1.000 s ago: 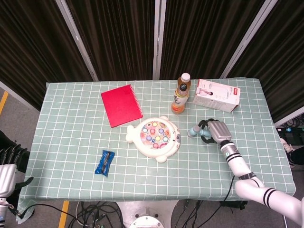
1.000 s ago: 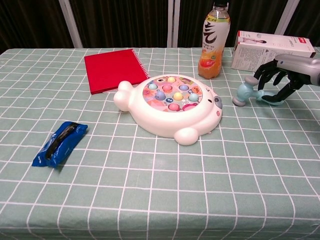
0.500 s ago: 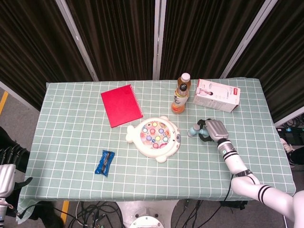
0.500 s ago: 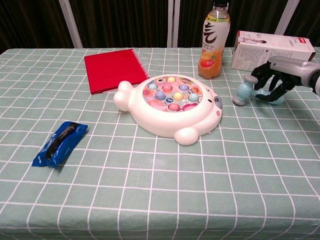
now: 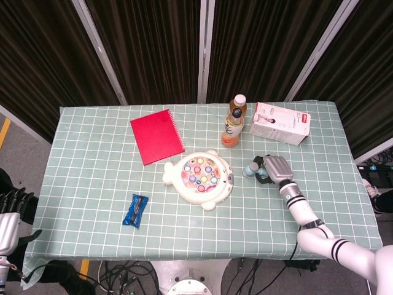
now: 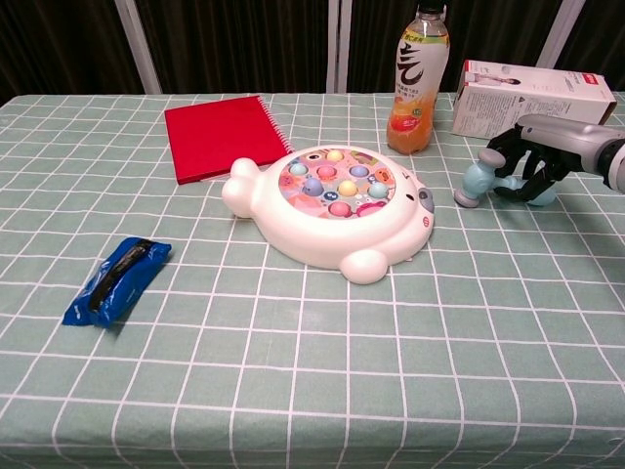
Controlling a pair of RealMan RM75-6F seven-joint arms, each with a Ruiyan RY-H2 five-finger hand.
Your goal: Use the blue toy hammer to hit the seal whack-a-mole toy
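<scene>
My right hand (image 6: 532, 168) is closing around the handle of the blue toy hammer (image 6: 485, 179): over the last second the fingers have been curling in from a loose cage to a wrap, and the hammer's head is now sticking out toward nine o'clock from the hand. I'm judging this a grasp just forming, with the hammer still resting on the desk (image 6: 293, 391), so lifting comes next. The seal toy (image 6: 332, 210) is sitting near the middle of the desk, at about nine o'clock from the hammer and a little apart from it, its colored pegs facing up.

My left hand (image 5: 11, 212) is hanging off the desk's near left corner, holding nothing that I can see, though I cannot tell how its fingers are lying.

The desk is wearing a green checked cloth. Dark curtains are hanging behind it at twelve o'clock.
</scene>
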